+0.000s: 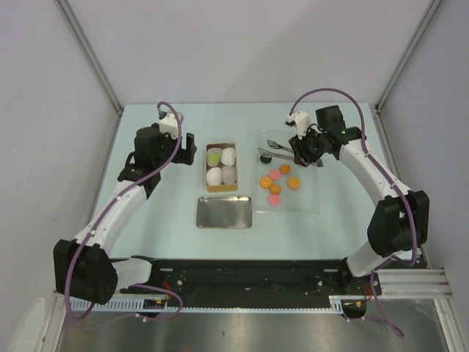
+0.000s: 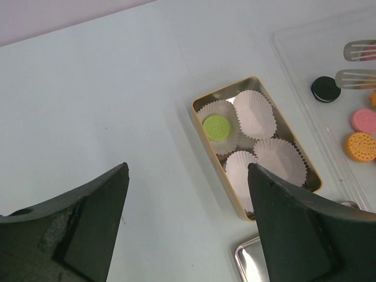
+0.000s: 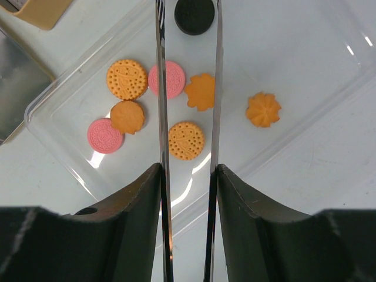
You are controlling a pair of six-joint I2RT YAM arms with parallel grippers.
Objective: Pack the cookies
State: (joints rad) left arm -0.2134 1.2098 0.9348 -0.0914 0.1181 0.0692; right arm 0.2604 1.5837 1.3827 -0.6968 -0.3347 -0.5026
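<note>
**Right gripper** (image 1: 299,150): closed on a pair of silver metal tongs (image 1: 272,151). In the right wrist view, one finger (image 3: 138,200) presses on the outside of each blade. The blades stand apart and point left over the clear plastic tray (image 1: 308,205).

**Left gripper** (image 1: 189,147): open wide and holding nothing. It hangs over the pale table surface (image 1: 146,125), just left of the tan rectangular box (image 1: 207,167).

**Cookies, loose in the tray:**
- The black round cookie (image 3: 194,14) lies at the far-left part of the tray. In the right wrist view it shows between the two blades near their tips. Whether a blade touches it cannot be told.
- One orange round cookie (image 3: 186,140) also shows between the blades, nearer the gripper.
- A pink round cookie (image 3: 167,79) is partly crossed by one blade. An orange scalloped cookie (image 3: 200,91) sits beside the other blade.
- An orange flower-shaped cookie (image 3: 263,109) lies apart, outside the blades.
- An orange dotted cookie (image 3: 127,79), a plain orange cookie (image 3: 127,116) and a second pink cookie (image 3: 106,136) lie in a group on the opposite side.

**Cookie, packed:** the green round cookie (image 2: 216,127) rests in the far-left one of four white paper cups (image 2: 254,113) inside the box, right of the left gripper.

**Other items:** a rectangular silver metal lid (image 1: 224,212) lies flat just near of the box.
</note>
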